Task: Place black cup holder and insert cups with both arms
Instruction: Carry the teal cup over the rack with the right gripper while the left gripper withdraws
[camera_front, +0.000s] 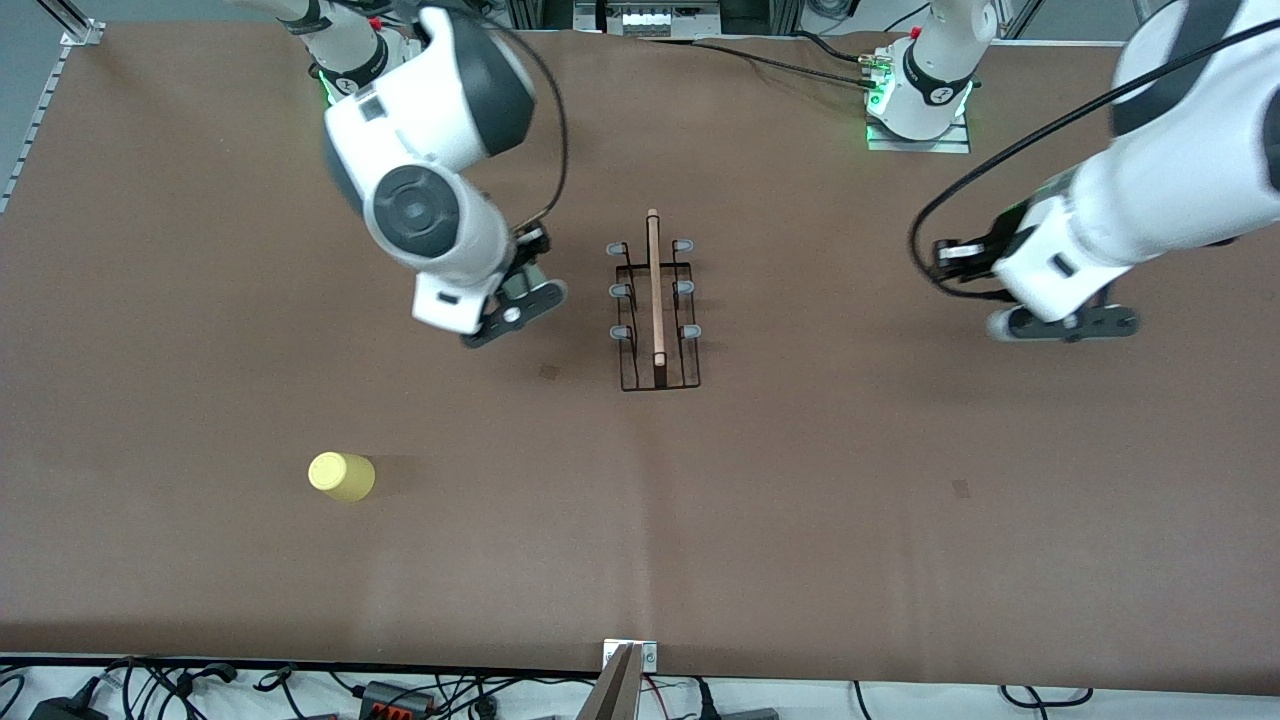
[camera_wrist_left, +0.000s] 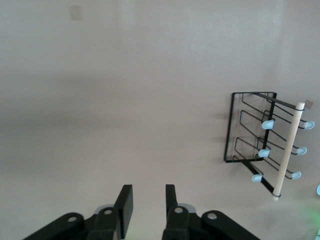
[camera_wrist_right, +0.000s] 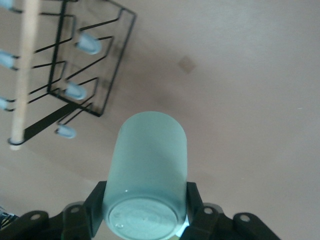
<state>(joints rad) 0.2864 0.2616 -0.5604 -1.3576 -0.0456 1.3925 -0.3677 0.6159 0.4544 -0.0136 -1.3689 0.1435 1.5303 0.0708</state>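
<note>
The right gripper has its black fingers clamped on the sides of a pale blue-green cup, a smooth tapered plastic tumbler held up over bare table just beside the black cup holder, on the side toward the right arm's end. The left gripper's flat black fingers stand a narrow gap apart with nothing between them, over open table well off the holder toward the left arm's end. The holder, thin black wire with a light wooden rod along the top and six grey-capped prongs, stands upright mid-table with free room on every side. A yellow cup, matte plastic, stands upside down nearer the front camera, toward the right arm's end. The brown table covering is smooth; no readable writing shows.
</note>
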